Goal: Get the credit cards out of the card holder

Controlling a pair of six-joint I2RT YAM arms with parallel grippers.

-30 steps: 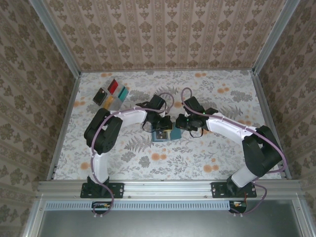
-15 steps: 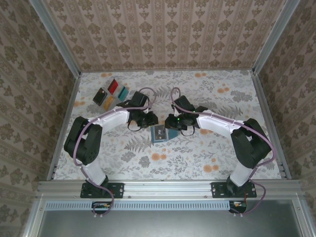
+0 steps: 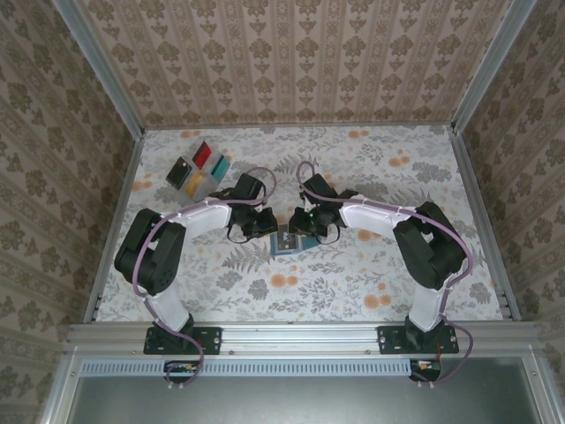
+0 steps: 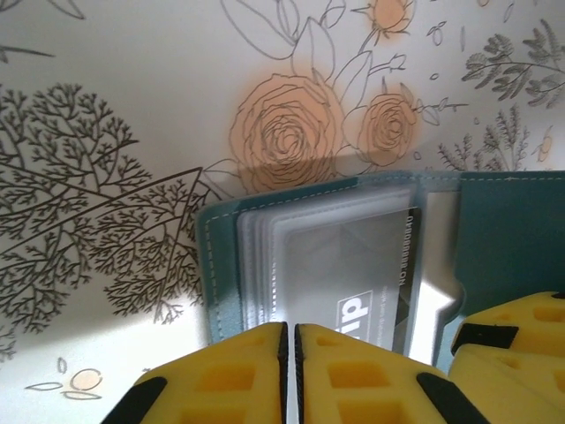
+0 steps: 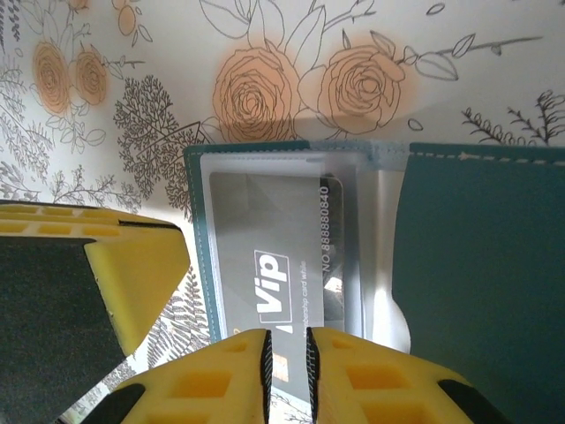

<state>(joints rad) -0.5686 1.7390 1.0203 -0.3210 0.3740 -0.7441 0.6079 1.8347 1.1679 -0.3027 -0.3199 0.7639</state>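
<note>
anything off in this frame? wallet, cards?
Nothing stands out. The card holder lies open and flat on the table, with one grey Vip card sitting square in its clear sleeve. The other cards sit in a clear rack at the far left.

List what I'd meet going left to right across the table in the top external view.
Credit cards in a clear rack → left gripper → card holder → right gripper.

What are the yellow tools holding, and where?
Right tool is part open over the grey card's short end. Left tool is shut at the card holder's back left corner; a grip there can't be told.
</note>
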